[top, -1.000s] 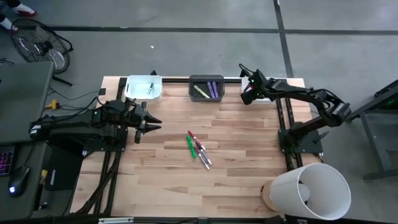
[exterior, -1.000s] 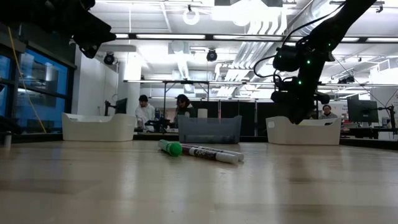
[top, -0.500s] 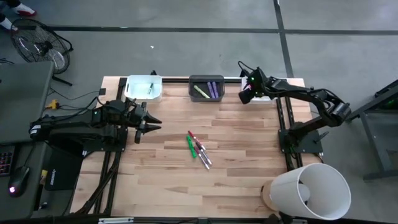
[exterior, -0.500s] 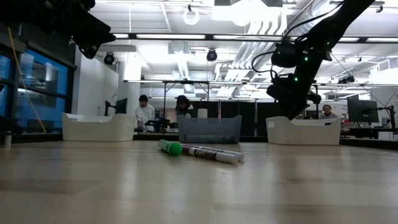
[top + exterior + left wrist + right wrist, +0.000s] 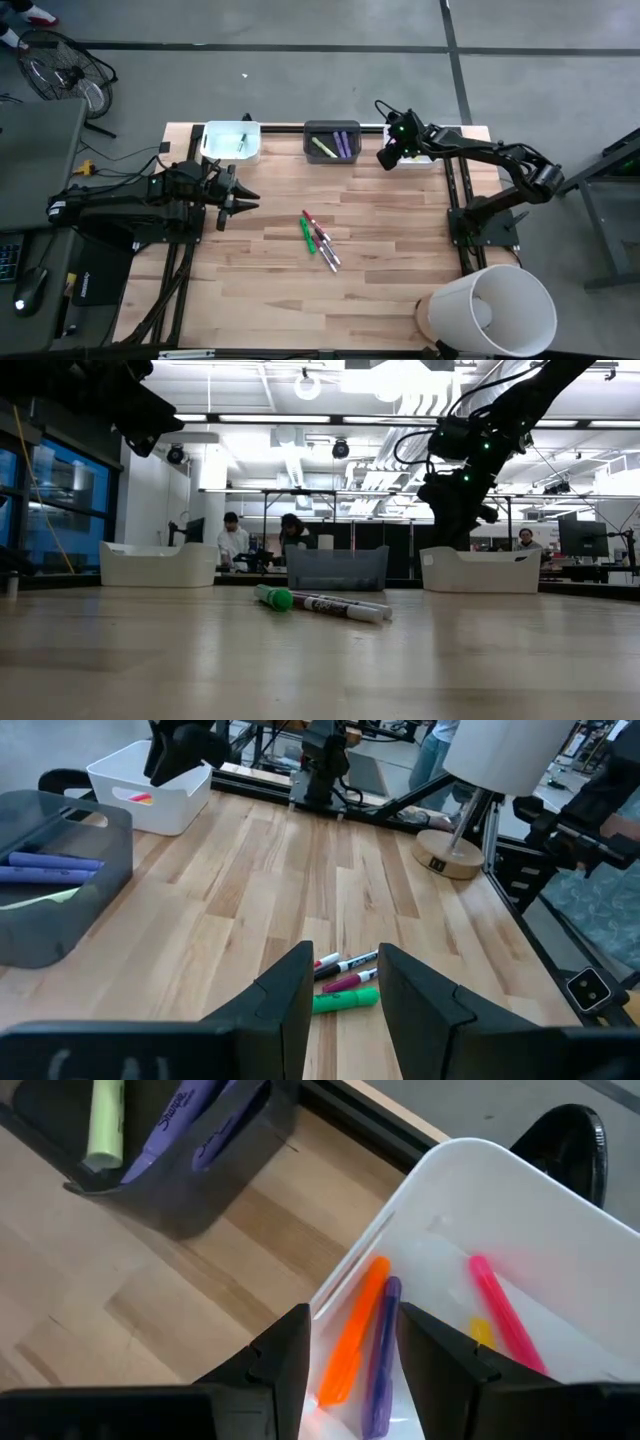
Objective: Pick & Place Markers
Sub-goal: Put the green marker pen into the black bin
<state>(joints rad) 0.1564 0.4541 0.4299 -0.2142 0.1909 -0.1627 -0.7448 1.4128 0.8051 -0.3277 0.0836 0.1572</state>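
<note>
Four markers, one green (image 5: 307, 235) and three white-bodied, lie flat together mid-table, also in the low view (image 5: 322, 603) and the left wrist view (image 5: 345, 984). My left gripper (image 5: 240, 200) hovers open left of them, pointing toward them (image 5: 345, 975). My right gripper (image 5: 386, 157) hangs open in the air over the left rim of the right white bin (image 5: 520, 1230), between it and the grey bin (image 5: 170, 1160). Orange (image 5: 350, 1335), purple, pink and yellow markers lie in that white bin. Yellow-green and purple markers lie in the grey bin (image 5: 332, 141).
Three bins stand along the far edge: a white one (image 5: 231, 141) with a green marker, the grey one, and the right white one (image 5: 480, 570). A white lamp with a round base (image 5: 490, 310) stands at the near right corner. People stand in the room behind.
My right gripper has moved from above the right white bin toward the table's left, to that bin's left rim, rising a little and turning. The left arm and the table markers have kept still.
</note>
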